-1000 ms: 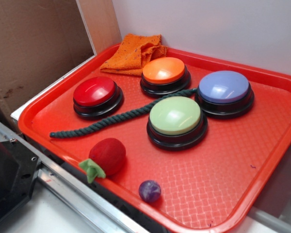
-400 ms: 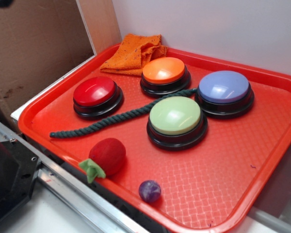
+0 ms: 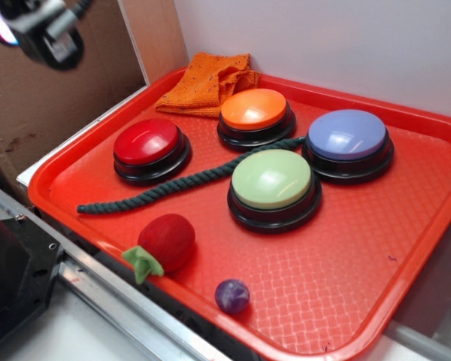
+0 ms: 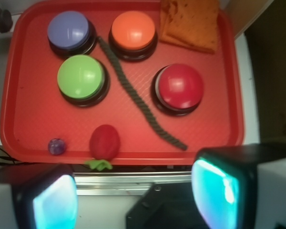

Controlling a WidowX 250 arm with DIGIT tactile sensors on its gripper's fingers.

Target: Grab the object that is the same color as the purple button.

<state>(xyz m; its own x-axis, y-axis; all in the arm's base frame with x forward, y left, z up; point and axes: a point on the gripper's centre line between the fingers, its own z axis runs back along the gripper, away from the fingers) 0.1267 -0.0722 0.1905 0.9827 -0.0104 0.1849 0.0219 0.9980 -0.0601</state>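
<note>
A small dark purple ball (image 3: 232, 295) (image 4: 56, 146) lies near the front edge of the red tray (image 3: 346, 301) (image 4: 24, 119), to the right of a red plush strawberry (image 3: 165, 241) (image 4: 104, 142). The purple button (image 3: 347, 135) (image 4: 68, 30), a lavender-blue dome on a black base, stands at the tray's back right. My gripper (image 3: 34, 26) (image 4: 136, 195) hangs high above the tray's left side, far from the ball. It is open, with nothing between its glowing fingers (image 4: 214, 191).
On the tray stand a pale green button (image 3: 272, 180), an orange button (image 3: 253, 110) and a red button (image 3: 146, 141). A dark green rope (image 3: 180, 184) runs between them. An orange cloth (image 3: 207, 81) lies at the back. A metal rail (image 3: 120, 301) borders the front.
My gripper has come into the exterior view at the top left. Nothing on the tray has moved.
</note>
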